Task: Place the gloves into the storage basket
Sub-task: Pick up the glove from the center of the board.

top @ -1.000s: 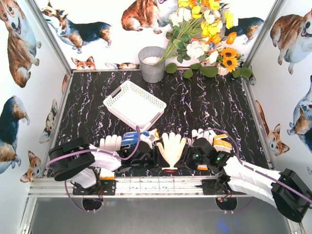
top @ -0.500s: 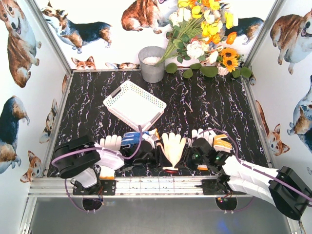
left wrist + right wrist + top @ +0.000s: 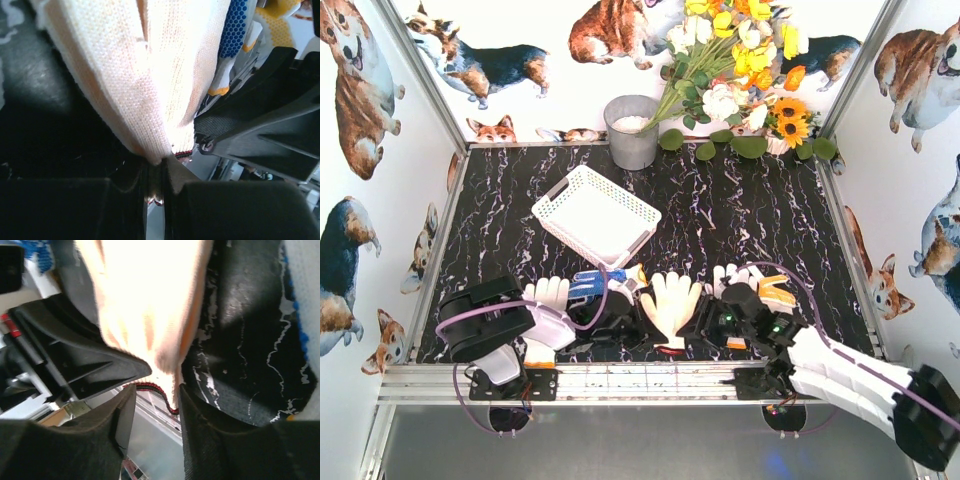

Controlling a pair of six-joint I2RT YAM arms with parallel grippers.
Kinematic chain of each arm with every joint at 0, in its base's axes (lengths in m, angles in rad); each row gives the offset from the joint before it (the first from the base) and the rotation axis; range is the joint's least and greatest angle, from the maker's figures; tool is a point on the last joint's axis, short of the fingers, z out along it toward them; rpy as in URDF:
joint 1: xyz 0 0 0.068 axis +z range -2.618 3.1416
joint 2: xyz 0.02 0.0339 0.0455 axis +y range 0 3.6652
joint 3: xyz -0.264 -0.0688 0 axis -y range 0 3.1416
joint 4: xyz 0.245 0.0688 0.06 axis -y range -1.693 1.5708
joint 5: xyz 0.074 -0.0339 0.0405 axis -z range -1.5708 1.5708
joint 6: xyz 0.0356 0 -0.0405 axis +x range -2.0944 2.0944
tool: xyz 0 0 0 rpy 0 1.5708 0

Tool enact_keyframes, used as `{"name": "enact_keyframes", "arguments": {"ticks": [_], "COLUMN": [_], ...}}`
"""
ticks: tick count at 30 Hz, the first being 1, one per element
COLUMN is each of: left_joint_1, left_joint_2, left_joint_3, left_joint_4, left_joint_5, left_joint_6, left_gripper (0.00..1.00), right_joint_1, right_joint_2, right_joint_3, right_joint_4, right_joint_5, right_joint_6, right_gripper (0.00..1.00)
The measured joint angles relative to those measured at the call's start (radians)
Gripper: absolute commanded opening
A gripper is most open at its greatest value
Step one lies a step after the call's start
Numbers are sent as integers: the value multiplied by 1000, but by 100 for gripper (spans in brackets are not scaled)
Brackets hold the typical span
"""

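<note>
Two grippers on one cream glove (image 3: 670, 300), well in front of the basket (image 3: 558, 190).
The left gripper (image 3: 156, 175) pinches its cuff tight. The right gripper (image 3: 156, 395) sits narrowly parted around the red-trimmed edge.

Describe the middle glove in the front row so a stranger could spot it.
On the black marbled table, look along the near edge. The cream glove lies mid-row, fingers fanned. Unlike the blue-dotted glove to its left, it is plain.
</note>
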Motion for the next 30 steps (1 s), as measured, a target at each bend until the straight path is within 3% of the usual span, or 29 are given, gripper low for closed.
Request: {"name": "enact_keyframes", "arguments": {"ticks": [3, 8, 15, 30], "left_joint_1": [1, 2, 6, 23], "left_joint_2": [0, 0, -97, -312], "left_joint_3": [-35, -84, -86, -84], "left_joint_4": [63, 146, 122, -68], "left_joint_5": [1, -2, -26, -79], "left_joint_6": [-63, -154, -205, -214], "left_gripper": [0, 0, 0, 0], "right_joint_1": [-27, -126, -176, -179], "right_joint_2": [-78, -146, -123, -40], "right_joint_3": [2, 2, 1, -100], "right_joint_4": [-18, -21, 9, 213], "right_joint_5": [10, -9, -51, -79], "right_joint_6": [4, 20, 29, 177], "right_gripper": [50, 70, 86, 88]}}
